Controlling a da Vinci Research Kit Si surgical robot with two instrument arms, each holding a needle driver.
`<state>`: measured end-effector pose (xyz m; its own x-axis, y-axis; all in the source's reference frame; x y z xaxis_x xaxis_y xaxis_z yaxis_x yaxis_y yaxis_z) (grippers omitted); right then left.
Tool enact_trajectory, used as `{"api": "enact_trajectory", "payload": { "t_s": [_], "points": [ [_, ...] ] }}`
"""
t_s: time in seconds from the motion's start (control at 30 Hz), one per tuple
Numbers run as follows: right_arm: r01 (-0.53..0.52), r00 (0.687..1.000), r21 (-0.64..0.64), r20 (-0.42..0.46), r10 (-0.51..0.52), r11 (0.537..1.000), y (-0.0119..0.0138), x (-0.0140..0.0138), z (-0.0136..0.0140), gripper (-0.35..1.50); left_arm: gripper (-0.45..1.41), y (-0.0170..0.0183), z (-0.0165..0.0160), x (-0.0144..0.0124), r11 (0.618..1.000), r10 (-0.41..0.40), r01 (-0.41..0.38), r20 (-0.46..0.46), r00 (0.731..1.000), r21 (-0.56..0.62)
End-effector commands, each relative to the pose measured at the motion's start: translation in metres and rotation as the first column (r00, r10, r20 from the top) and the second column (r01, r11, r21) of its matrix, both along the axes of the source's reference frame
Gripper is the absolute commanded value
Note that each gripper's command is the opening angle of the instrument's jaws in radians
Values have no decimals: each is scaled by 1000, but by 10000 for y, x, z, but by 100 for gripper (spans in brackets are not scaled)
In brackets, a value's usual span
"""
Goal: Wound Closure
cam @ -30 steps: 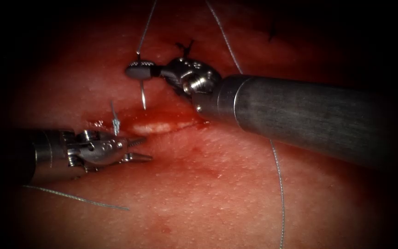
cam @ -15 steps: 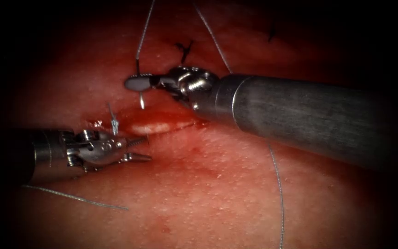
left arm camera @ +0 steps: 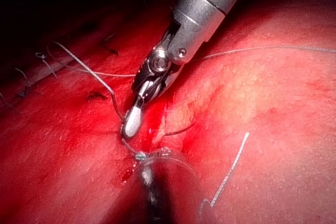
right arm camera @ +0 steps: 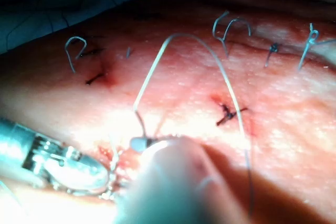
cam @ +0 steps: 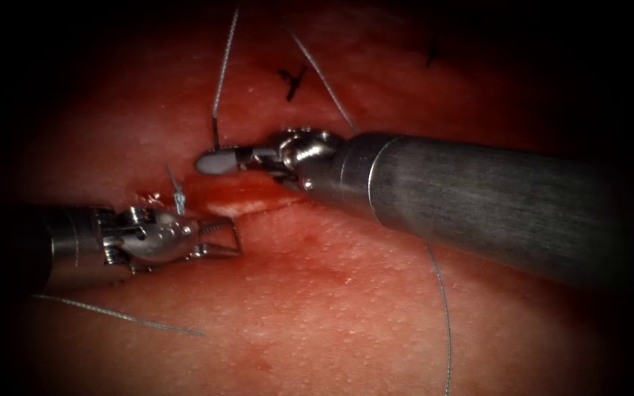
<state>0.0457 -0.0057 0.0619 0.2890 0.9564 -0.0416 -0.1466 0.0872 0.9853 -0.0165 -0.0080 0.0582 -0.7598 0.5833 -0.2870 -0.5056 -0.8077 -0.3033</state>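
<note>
Right end effector [cam: 210,163], the slim steel two-jawed needle driver entering from the right, has its jaws closed and lies low against the moist red pork-belly tissue [cam: 346,308]. It sits at the upper edge of the short open cut [cam: 258,207], towards the cut's left end. A second ago the curved steel needle hung clearly below these jaws, gripped near its thread end. That length is now out of sight beneath them at the wound edge. In the left wrist view a thin dark curved sliver [left arm camera: 179,129] shows at the cut beyond the jaw tip. Whether this is the needle's point cannot be confirmed.

The fine grey thread [cam: 220,81] rises from the closed jaws and leaves the endoscope view at its upper border. A second run passes under the right shaft and trails away over the tissue.

Left end effector [cam: 223,238], the matching steel driver, lies at the left end of the cut. Its jaws are parted and it grips nothing.

Glossy red fluid [cam: 243,192] pools in the cut. A dark knotted stitch [cam: 293,77] sits beyond the right tool. A loose cut end of grey thread [cam: 119,317] lies below the left shaft.
</note>
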Motion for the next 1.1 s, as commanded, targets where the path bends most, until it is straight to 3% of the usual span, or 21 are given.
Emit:
{"api": "enact_trajectory", "payload": {
  "t_s": [0.03,0.17,0.27,0.3,0.37,0.47,0.7,0.8,0.87,0.97,1.03,1.1],
  "points": [
    [15,1000,-6,-6,-15,1000,-4,7,-1,-35,25,3,4,-7,1000,-1,1,0,1000,-1],
    [11,1000,-9,5,-11,1000,-6,0,-4,-35,24,5,-1,-8,1000,-2,2,2,1000,6],
    [-8,1000,-50,-20,7,999,4,-4,-3,83,20,4,-4,-10,999,39,-39,8,999,-12],
    [-28,999,-56,-26,26,998,9,-5,-3,106,17,2,-6,-11,997,71,-70,17,997,-35],
    [-84,996,-85,-47,80,993,20,-9,-3,130,14,-1,-9,-12,992,108,-106,31,994,-72],
    [-198,979,-150,-86,187,969,43,-27,-3,131,9,-11,-15,-15,978,166,-155,63,984,-142],
    [-204,978,-195,-73,193,959,59,-57,-8,128,4,-13,-28,-17,941,233,-197,104,967,-277],
    [-208,977,-202,-80,195,957,62,-63,-10,125,9,0,-36,-19,908,259,-201,116,959,-369],
    [-215,976,-206,-87,200,955,62,-63,-10,125,10,13,-43,-22,856,301,-212,119,946,-471],
    [-217,975,-212,-89,203,953,62,-62,-10,125,14,16,-47,-30,822,328,-228,106,939,-522],
    [-219,975,-218,-92,204,951,63,-62,-9,123,32,16,-46,-41,809,335,-235,94,938,-538],
    [-220,975,-218,-91,204,951,65,-63,-8,123,37,16,-44,-46,795,344,-242,85,935,-556]
  ]
}}
